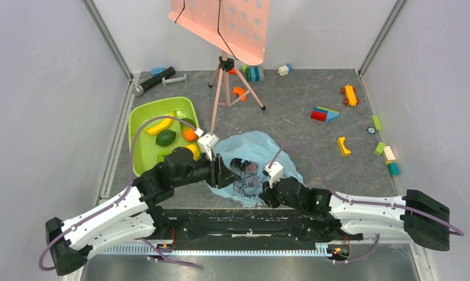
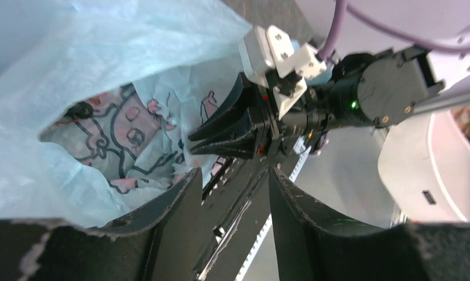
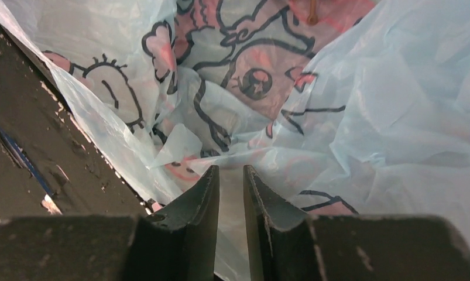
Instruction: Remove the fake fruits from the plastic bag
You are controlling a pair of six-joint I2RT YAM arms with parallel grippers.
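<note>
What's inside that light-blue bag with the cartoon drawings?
Inside the plastic bag, a dark, partly reddish item and crumpled film with pink and black cartoon prints show. A brown stem-like tip is also visible, but the folds cover the bag's deeper part, so that stays unknown.

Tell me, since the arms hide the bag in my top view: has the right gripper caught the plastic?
Observer: Right wrist view: the right gripper is nearly closed, with plastic bag film at its tips. Pinched or not, I cannot tell.
Operator: And the left?
Observer: The left gripper is open beside the bag's mouth, holding nothing.
Operator: Anything inside?
Observer: A dark, partly reddish item shows among the printed film in the stretch the left wrist view sees.
</note>
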